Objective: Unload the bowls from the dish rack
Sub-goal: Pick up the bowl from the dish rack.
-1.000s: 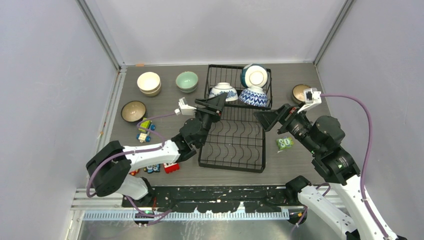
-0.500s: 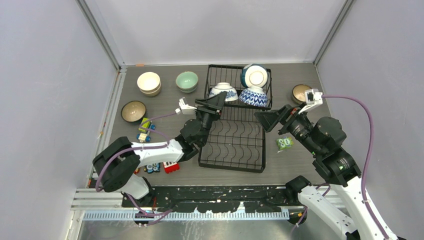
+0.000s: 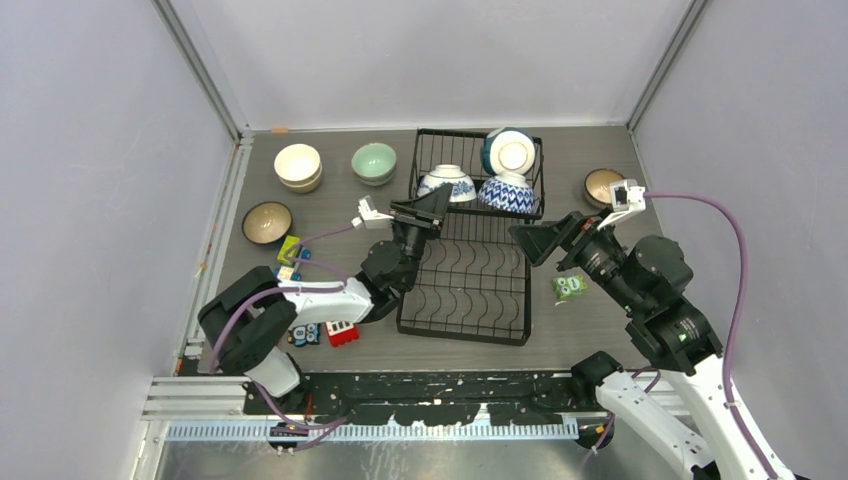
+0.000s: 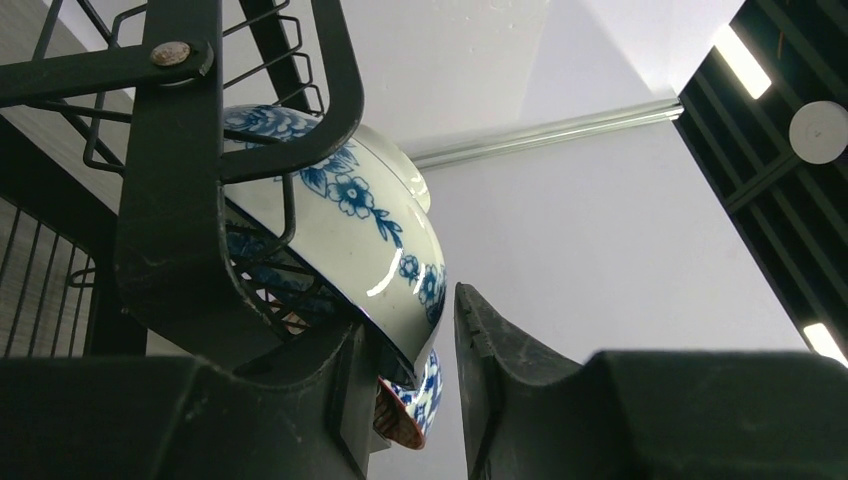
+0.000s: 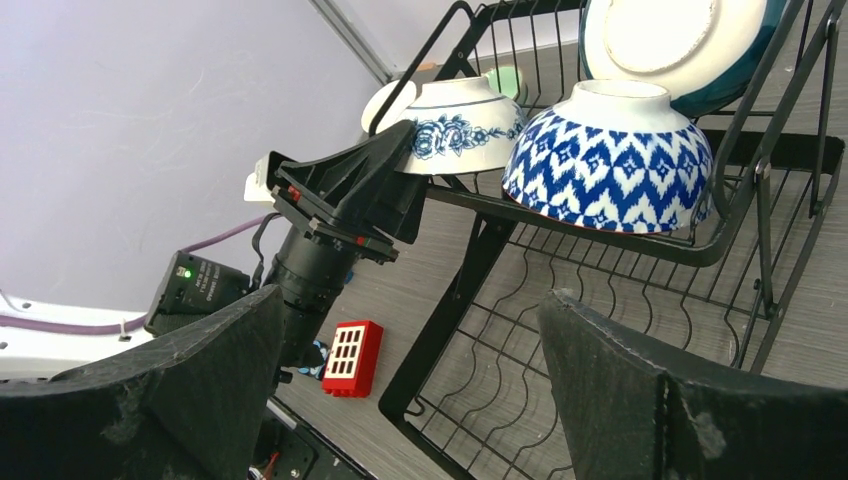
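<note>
Though agape, left hand (image 4: pixel 408 318) astride bowl (image 4: pixel 345 225)

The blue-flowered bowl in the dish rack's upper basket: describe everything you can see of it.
The blue-flowered bowl is glossy white ceramic painted with blue blossoms and leaves. It lies upside down, foot ring up, slightly tilted, at the left end of the raised basket of the dish rack, resting on its black wires beside a blue diamond-patterned bowl. The left tool has its open jaws straddling the bowl's lower rim, not visibly clamping it.
</note>
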{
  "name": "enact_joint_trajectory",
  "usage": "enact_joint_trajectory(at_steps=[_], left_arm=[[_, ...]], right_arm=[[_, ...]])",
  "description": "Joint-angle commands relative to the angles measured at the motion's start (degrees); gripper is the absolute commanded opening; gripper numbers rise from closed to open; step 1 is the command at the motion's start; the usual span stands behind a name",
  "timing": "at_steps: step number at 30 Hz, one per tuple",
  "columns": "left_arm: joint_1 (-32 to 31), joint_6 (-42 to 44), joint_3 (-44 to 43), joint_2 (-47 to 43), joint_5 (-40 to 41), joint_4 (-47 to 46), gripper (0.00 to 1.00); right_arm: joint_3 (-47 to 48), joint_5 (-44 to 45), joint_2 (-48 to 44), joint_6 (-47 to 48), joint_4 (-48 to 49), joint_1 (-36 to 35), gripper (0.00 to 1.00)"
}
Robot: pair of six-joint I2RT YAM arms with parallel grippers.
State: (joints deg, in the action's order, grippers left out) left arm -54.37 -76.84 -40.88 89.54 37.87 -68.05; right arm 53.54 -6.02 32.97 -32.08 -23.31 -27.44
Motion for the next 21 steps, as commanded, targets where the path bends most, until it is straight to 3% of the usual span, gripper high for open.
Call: enact_joint_trajectory(at_steps=[1,10,17,21], left_arm=[[0.62,1.85,-0.24,1.22,0.62,-5.19,0.33],[1.17,2.07,0.16,3.20,-0.08,-8.65,0.24],[1.87,2.19,-0.52,6.68,-1.86,-13.61,0.02],[2.14,2.11,-0.72,7.28,-2.09,-13.95,0.00]], right_arm=[[-0.08,0.76,-0.92,1.21,0.71,-0.31,1.00],[-0.47,1.31,-1.51,1.72,0.36,-0.30,1.00],[-0.41,1.69,-1.58,2.41,-0.32,-0.33,1.00],[-0.58,2.02,-1.85,3.02,-0.62,-0.33,1.00]])
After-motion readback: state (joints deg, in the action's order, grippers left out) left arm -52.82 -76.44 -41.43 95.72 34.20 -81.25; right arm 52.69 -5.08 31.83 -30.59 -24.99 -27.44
